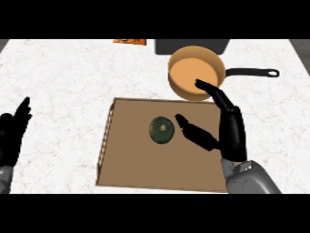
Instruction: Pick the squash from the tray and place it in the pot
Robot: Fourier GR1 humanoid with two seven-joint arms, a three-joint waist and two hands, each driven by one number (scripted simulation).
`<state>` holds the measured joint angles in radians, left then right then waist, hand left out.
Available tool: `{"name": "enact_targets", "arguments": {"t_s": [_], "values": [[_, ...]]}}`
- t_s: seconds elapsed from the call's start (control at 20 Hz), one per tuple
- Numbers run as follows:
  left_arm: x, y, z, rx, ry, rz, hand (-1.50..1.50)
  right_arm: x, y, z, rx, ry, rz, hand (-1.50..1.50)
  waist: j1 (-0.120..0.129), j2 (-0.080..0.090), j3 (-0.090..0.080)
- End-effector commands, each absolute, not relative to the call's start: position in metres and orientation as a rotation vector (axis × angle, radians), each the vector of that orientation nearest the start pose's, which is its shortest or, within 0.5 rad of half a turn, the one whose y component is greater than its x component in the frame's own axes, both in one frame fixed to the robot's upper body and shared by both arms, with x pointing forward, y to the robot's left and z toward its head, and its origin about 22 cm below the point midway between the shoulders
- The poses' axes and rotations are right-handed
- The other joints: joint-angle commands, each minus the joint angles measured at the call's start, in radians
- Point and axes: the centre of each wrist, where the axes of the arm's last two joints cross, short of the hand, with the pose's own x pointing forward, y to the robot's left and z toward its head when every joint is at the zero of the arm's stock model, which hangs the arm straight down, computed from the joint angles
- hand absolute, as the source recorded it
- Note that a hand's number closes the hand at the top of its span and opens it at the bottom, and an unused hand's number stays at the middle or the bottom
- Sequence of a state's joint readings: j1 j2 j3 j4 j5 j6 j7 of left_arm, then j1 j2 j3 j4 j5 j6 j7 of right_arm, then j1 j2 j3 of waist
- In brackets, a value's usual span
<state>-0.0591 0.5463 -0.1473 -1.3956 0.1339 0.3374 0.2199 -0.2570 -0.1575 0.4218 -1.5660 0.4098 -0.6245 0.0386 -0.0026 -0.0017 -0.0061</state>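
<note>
A dark green round squash (162, 130) lies near the middle of the flat brown tray (130, 168). My right hand (230, 132) hovers over the tray just right of the squash, open, with its thumb pointing at the squash and its fingers stretched up toward the pot. The thumb tip stands a little apart from the squash. The orange pot (194, 72) with a black handle (252, 72) sits just beyond the tray's far right corner. My left hand (8, 136) rests open at the left edge, fingers up.
A dark grey block (191, 44) stands at the counter's back edge behind the pot. An orange packet (130, 41) lies at the back, left of the block. The white marbled counter (63, 77) stretches left of the tray.
</note>
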Motion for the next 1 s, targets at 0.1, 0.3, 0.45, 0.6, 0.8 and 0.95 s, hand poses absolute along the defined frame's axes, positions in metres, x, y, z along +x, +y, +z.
{"name": "enact_targets", "arguments": {"t_s": [0.1,0.3,0.45,0.6,0.8,0.95], "values": [[0.254,0.341,0.029,0.520,-1.150,-0.111,0.00,0.237,-0.065,0.032,-0.699,-2.020,0.350,-1.50,0.002,-0.008,0.004],[0.258,0.335,0.018,0.541,-1.139,-0.087,0.00,0.232,-0.059,0.041,-0.794,-1.777,0.565,-1.50,-0.028,-0.013,0.000],[0.258,0.341,0.016,0.567,-1.127,-0.078,0.00,0.239,-0.060,0.060,-0.904,-1.609,0.667,-1.50,-0.031,-0.012,0.001],[0.255,0.346,0.017,0.550,-1.139,-0.099,0.00,0.231,-0.046,0.085,-0.950,-1.474,0.787,-1.50,-0.018,-0.013,0.000],[0.263,0.339,0.030,0.522,-1.149,-0.102,0.00,0.226,-0.031,0.107,-0.944,-1.254,0.956,-1.50,0.007,-0.007,0.003],[0.263,0.323,0.020,0.519,-1.150,-0.113,0.00,0.219,-0.028,0.127,-0.862,-1.140,1.041,-1.50,0.010,-0.004,0.004]]}}
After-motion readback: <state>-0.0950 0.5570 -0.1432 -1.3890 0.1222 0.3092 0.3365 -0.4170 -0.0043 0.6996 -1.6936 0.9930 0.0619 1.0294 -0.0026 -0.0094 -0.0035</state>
